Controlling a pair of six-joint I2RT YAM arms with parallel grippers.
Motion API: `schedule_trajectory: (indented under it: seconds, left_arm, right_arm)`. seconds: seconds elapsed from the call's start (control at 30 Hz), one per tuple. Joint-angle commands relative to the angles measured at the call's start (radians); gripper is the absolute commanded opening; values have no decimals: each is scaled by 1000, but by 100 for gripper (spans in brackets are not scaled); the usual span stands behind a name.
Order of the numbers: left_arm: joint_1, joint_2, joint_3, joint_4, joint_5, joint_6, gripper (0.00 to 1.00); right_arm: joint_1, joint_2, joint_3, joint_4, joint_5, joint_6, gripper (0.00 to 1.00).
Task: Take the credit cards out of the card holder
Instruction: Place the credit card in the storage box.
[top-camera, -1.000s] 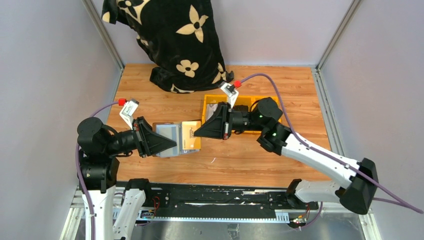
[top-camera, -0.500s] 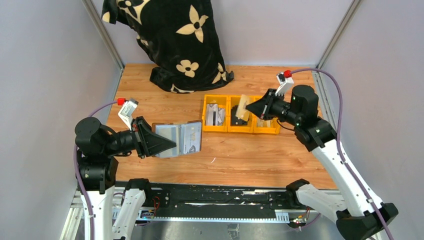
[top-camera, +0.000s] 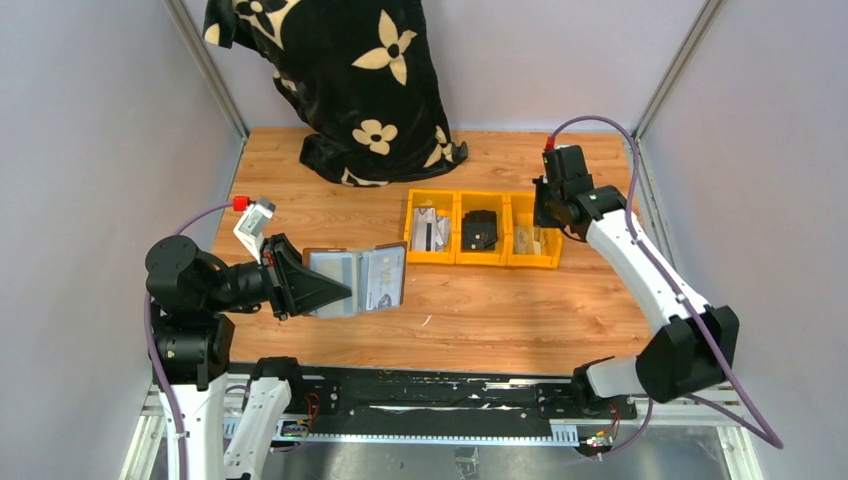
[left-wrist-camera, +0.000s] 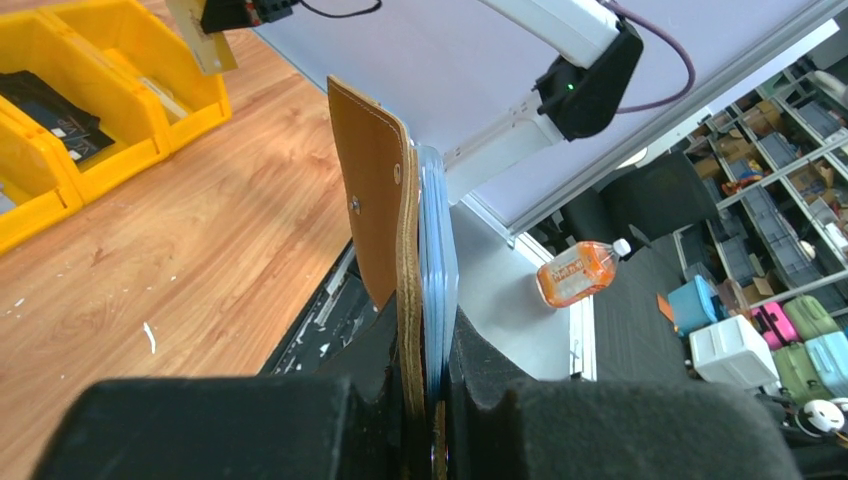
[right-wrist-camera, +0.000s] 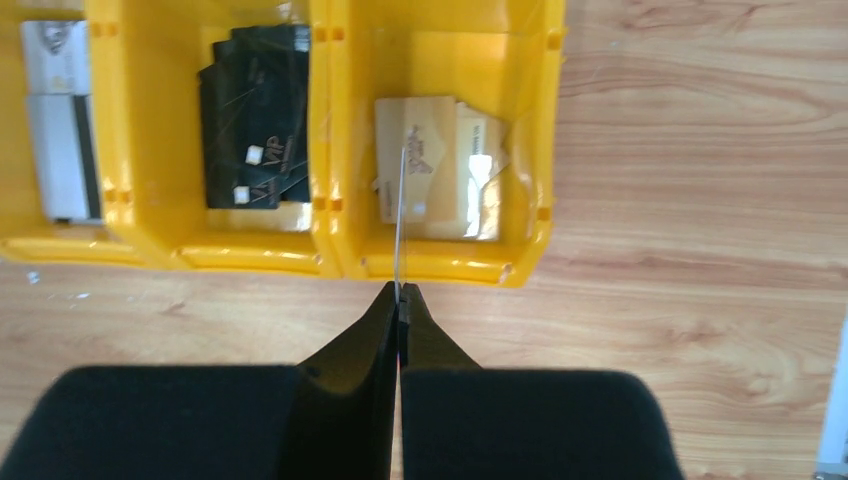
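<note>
Card holder (top-camera: 358, 279) sits left of centre in the top view, spread open and off the table. Left gripper (top-camera: 335, 287) is pinched narrow on its leather edge. Right gripper (right-wrist-camera: 398, 296) is clamped on one credit card (right-wrist-camera: 399, 200), edge-on above the rightmost yellow bin (right-wrist-camera: 545, 130).

Three yellow bins (top-camera: 483, 259) side by side on the wooden table (top-camera: 500, 310); black cloth with cream flowers (top-camera: 345, 90) heaped at the far edge; orange bottle (left-wrist-camera: 578, 273) beyond the table
</note>
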Motion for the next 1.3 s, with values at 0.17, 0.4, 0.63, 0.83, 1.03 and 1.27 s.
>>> schedule_trajectory:
  seconds: [0.17,0.4,0.63,0.83,1.03,1.27]
  left_arm:
    - [-2,-4,37,22,36,15,3]
    - [-3,0,42,22,34,24,3]
    - [-2,6,41,22,33,34,2]
    - [-3,16,49,22,32,37,2]
    - [-2,17,58,21,33,35,2]
    - [-2,15,59,21,30,37,2]
  right_arm:
    - [-91,221,123,17,-37,-101,0]
    - [-133,327,128,64,-267,-93,0]
    - [-147,395,107,76,-324,-88,0]
    - [-152,422,53,94,-307,-81,0]
    - [-152,398,40,90,-248,-74,10]
    - [-151,303,63,54,-98,-54,44]
